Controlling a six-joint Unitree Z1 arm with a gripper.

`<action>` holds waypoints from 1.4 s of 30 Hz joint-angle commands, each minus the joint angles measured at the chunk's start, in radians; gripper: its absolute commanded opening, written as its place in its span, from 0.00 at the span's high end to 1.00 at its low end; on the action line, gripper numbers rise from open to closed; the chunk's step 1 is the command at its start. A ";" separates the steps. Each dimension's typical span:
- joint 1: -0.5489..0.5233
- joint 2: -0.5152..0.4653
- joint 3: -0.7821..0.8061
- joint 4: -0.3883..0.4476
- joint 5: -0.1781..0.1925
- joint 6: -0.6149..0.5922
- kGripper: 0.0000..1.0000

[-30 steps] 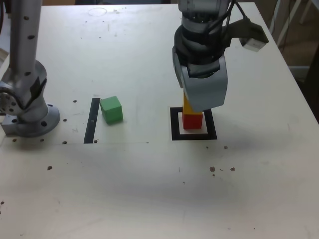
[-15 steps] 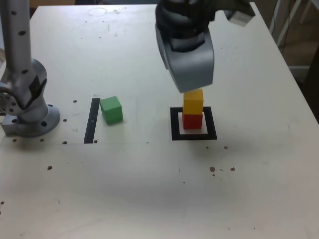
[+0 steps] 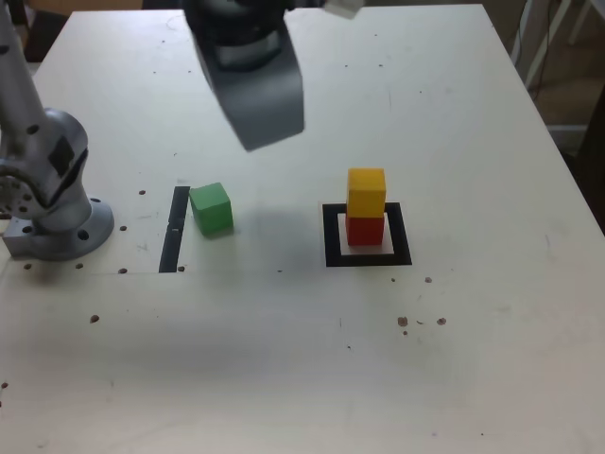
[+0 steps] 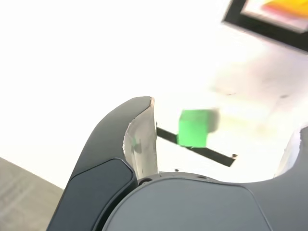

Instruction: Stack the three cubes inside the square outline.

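Grey metal gripper (image 4: 225, 130): fingers apart, raised | solid green cube (image 3: 212, 209): on white table (image 3: 284, 359), beside thin black strip (image 3: 175, 230) | yellow-orange cube (image 3: 366, 193): atop red cube (image 3: 365, 231), inside thick black square outline (image 3: 401, 235)

Grey rounded shell (image 3: 253, 99), upper left of exterior view; silvery base (image 3: 59, 232), dark patches; wrist view, charcoal jaw casing (image 4: 108, 139), pale inner lining (image 4: 143, 142).

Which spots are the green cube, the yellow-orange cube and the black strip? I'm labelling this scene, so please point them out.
Green cube (image 3: 212, 210): exterior view, its front face.
Yellow-orange cube (image 3: 366, 199): exterior view, its front face.
Black strip (image 3: 174, 231): exterior view, its middle.
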 commanded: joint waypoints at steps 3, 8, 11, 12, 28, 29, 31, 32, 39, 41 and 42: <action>0.066 -0.056 0.102 -0.066 0.005 -0.027 0.02; 0.137 -0.124 0.210 -0.148 -0.007 -0.037 0.03; 0.151 -0.137 0.258 -0.163 -0.018 -0.030 0.03; 0.152 -0.137 0.274 -0.168 -0.021 -0.027 0.03; 0.152 -0.003 0.370 -0.263 -0.083 -0.063 0.06; 0.152 0.005 0.379 -0.272 -0.086 -0.070 0.06; 0.152 0.015 0.399 -0.295 -0.090 -0.082 0.06; 0.152 0.020 0.409 -0.306 -0.091 -0.087 0.06; 0.152 0.030 0.484 -0.377 -0.098 -0.100 0.09; 0.152 0.030 0.495 -0.382 -0.099 -0.100 0.11; 0.151 0.029 0.497 -0.382 -0.098 -0.099 0.12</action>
